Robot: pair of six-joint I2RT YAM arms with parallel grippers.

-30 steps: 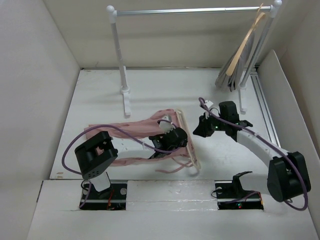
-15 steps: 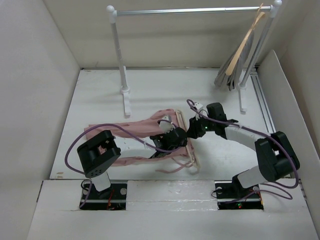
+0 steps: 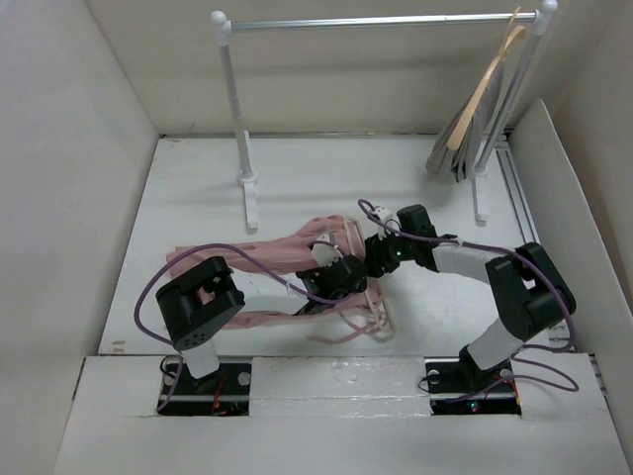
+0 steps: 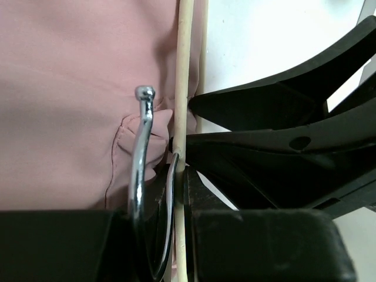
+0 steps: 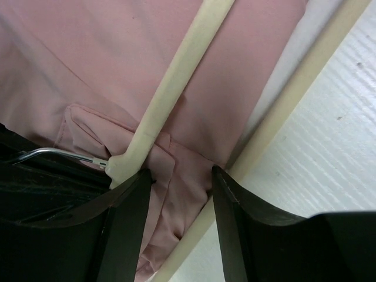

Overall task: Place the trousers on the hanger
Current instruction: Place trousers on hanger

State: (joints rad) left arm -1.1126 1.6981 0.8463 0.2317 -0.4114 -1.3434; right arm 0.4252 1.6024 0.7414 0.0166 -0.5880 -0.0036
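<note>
Two slim robot arms stand side by side, each made of white tubular links joined by chunky black joint housings. The left arm (image 3: 203, 309) and right arm (image 3: 524, 292) both trail looping purple cables (image 3: 139, 297) and rise from black base plates (image 3: 232, 381). The right gripper (image 5: 181, 171) has matte black, tapered fingers (image 5: 126, 229). A tiny green light (image 3: 396, 251) glows by its wrist.

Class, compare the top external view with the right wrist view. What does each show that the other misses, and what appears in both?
Only the top external view shows the white garment rail, the broad tan wooden hanger with a grey garment hanging below it, and both arms. Only the right wrist view shows the thin chrome hook joining the cream neck, and that the right gripper has its fingers apart over the fabric. Both show the soft dusty-pink trousers and the thin pale cream clothes hanger.
</note>
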